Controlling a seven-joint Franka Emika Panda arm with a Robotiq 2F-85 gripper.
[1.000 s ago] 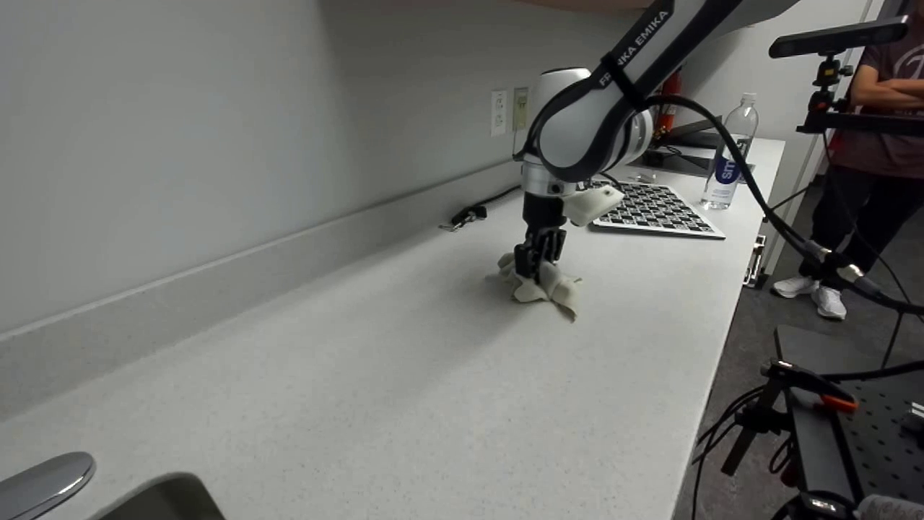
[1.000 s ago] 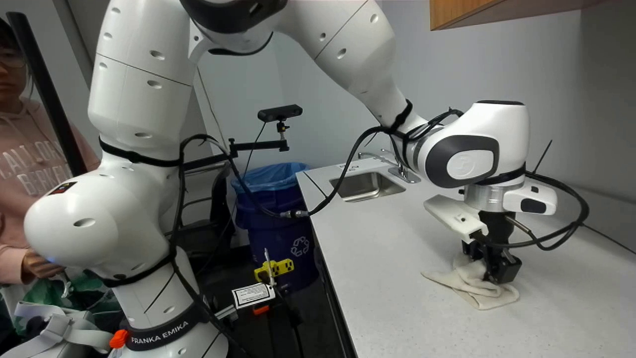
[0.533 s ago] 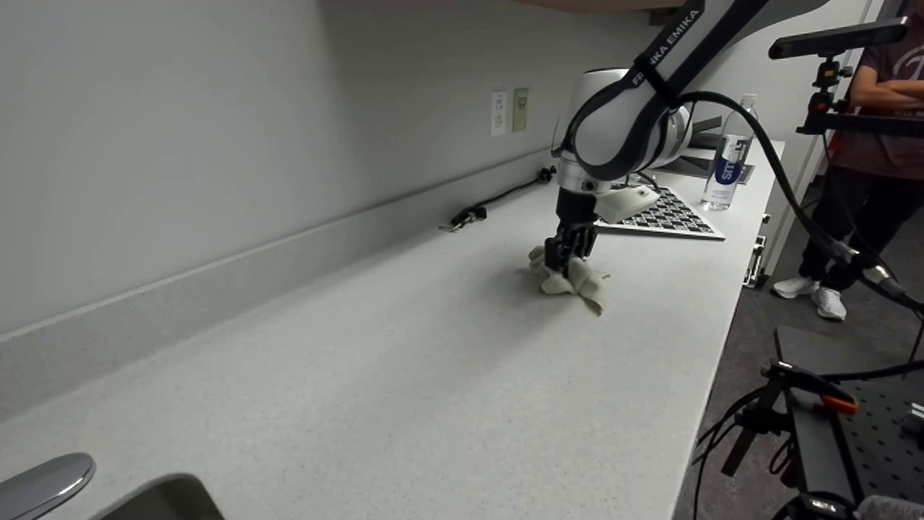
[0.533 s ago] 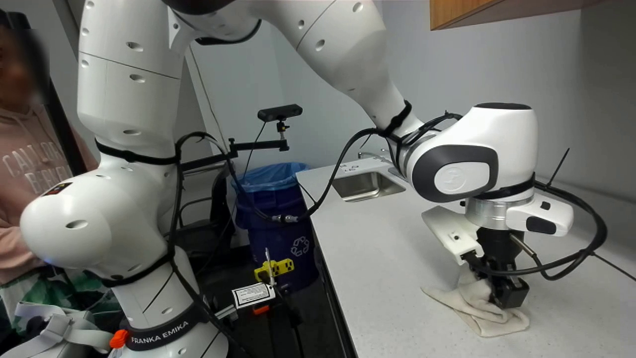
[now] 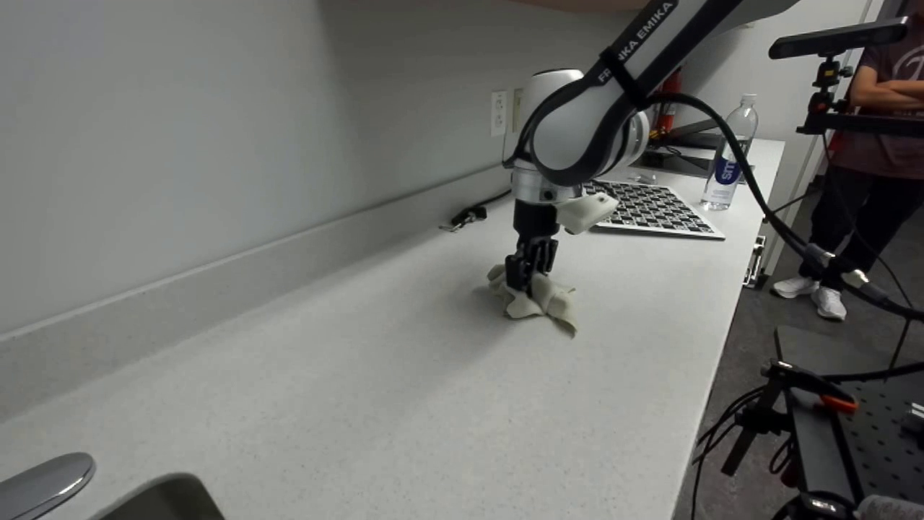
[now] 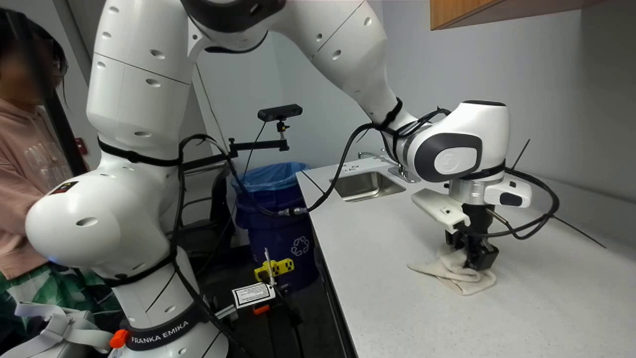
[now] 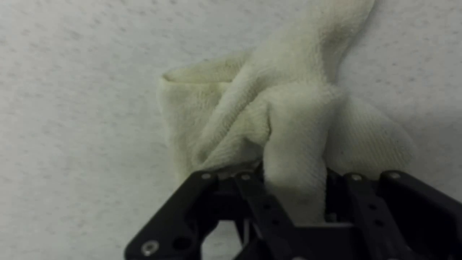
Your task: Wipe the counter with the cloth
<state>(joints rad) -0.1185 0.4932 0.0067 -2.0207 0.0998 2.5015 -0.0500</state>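
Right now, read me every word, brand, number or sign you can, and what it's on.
"FRANKA EMIKA": on the arm's base.
"FR NKA EMIKA": on the arm's raised link; a strap hides one letter.
"sm": on the bottle label; the rest is unclear.
Recycling sign, no words: on the blue bin.
Too small or blurred to read: letters on the pink hoodie, the white tag, the arm's sticker.
Cut off: print on the maroon shirt.

Cloth (image 5: 550, 299) on surface (image 5: 404, 404), part of it btwn jaws. In an exterior view: cord (image 5: 496, 197) behind-L of cloth, board (image 5: 653, 209) behind-R, bottle (image 5: 725, 173) behind & farther R, all on surface. In an exterior view: sink (image 6: 370, 185) behind-L of cloth, set in surface; bin (image 6: 283, 239) farther L, past surface edge.
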